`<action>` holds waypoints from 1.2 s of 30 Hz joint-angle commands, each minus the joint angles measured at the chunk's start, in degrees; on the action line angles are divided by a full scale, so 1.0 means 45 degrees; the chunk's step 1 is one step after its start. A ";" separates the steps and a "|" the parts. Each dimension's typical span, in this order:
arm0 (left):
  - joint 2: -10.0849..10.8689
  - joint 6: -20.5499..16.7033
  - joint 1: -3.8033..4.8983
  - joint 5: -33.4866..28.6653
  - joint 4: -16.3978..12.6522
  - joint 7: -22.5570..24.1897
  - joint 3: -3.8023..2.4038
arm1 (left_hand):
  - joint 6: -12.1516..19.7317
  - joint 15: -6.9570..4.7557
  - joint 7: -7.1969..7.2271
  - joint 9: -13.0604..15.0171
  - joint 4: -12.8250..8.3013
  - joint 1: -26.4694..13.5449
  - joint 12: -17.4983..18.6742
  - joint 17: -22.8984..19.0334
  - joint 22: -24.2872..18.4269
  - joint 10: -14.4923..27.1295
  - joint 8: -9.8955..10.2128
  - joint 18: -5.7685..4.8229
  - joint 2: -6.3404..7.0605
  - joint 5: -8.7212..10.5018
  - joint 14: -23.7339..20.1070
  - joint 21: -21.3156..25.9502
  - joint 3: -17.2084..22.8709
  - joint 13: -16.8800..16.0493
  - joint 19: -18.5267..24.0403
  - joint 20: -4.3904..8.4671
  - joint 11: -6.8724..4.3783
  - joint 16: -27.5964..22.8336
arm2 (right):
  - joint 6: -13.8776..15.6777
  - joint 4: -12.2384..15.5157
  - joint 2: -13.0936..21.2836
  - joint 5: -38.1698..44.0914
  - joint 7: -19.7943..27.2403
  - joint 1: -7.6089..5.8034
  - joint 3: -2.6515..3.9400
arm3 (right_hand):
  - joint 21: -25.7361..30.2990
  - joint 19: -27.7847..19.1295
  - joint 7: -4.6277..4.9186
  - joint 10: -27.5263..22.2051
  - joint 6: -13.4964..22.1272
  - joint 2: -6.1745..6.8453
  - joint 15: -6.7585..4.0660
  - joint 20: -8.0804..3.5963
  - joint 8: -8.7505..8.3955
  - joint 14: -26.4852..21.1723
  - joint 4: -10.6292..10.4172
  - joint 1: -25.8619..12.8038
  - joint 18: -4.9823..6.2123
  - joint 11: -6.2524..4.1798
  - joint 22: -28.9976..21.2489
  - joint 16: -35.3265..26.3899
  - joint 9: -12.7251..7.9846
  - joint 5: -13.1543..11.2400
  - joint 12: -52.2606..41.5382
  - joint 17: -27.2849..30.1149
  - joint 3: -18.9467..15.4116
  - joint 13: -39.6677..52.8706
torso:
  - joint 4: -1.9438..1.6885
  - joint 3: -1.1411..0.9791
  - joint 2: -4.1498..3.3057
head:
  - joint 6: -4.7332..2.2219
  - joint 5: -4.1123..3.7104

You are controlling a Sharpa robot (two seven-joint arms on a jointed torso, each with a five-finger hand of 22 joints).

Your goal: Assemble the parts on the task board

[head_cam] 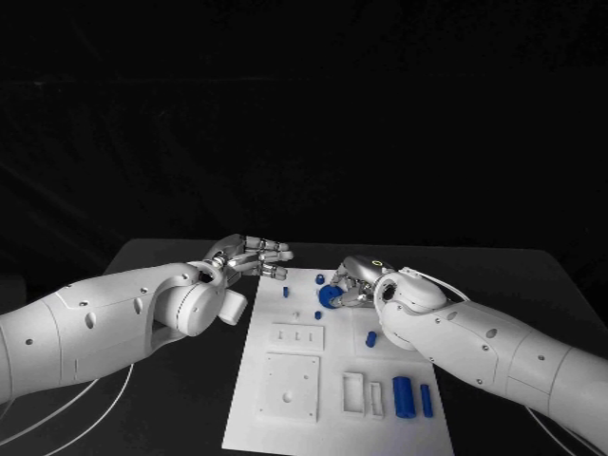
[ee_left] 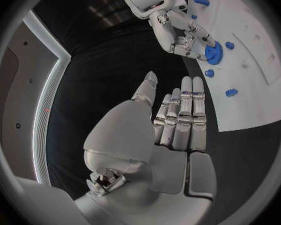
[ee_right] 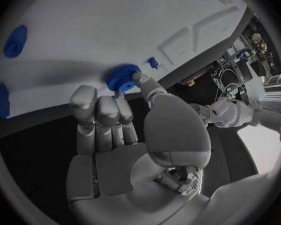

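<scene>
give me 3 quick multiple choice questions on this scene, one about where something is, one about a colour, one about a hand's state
1. Where is the blue gear?
A. at the far end of the task board
B. off the board, on the black table
C. in the left hand

2. What colour are the two cylinders lying at the board's near right?
A. grey
B. blue
C. white

3. What is the left hand doing?
A. holding a part
B. pressing the board
C. holding nothing, fingers extended

Answers: 1 A, the right hand touches it there with its fingers. 2 B, the head view shows them blue. 3 C, the left wrist view shows its fingers straight and bare.
</scene>
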State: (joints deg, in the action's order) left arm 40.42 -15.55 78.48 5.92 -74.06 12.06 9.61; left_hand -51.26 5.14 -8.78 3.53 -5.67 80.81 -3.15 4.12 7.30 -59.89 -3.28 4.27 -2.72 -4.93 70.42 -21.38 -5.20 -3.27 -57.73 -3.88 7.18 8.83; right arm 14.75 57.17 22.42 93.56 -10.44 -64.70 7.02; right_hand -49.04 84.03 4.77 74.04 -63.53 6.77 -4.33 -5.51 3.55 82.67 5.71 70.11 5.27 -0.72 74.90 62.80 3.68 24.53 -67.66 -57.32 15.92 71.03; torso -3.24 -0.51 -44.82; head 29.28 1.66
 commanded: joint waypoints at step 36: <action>-0.0053 0.0115 0.0008 0.0023 0.0029 0.0110 -0.0011 | 0.0029 -0.0051 0.0087 -0.0014 -0.0037 0.0001 -0.0072 -0.0017 -0.0012 0.0084 -0.0022 -0.0086 0.0064 -0.0062 -0.0086 -0.0069 0.0048 -0.0019 0.0080 -0.0025 -0.0018 -0.0062 | 0.1667 0.0083 -0.0427 0.0749 -0.0477 0.0079 -0.0060 | 0.0004 0.0758 0.0033 0.0136 -0.0045 0.0228 -0.0086 -0.0065 0.0000 0.0027 -0.0706 0.0324 0.0096 -0.0024 0.0902 -0.0052 -0.0007 -0.0129 -0.0021 0.0099 -0.0243 0.0041 | -0.0049 0.0017 -0.0017 | -0.0058 -0.0052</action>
State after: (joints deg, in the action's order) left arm 40.32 -15.57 78.48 5.92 -73.87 12.09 9.61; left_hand -51.26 4.93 -8.78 3.53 -5.67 80.80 -3.15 4.12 7.31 -59.89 -3.28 4.27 -2.72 -4.93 70.21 -21.38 -5.20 -3.27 -57.73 -3.88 7.18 8.83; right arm 22.39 57.76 20.67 95.79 -12.39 -64.37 6.78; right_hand -49.15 84.03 4.81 74.55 -63.61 7.71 -4.48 -5.51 3.54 82.83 2.84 71.05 5.25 -0.82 74.93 62.80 3.62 24.35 -67.89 -56.97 14.64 71.23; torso -3.45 -0.45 -44.91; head 29.01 1.42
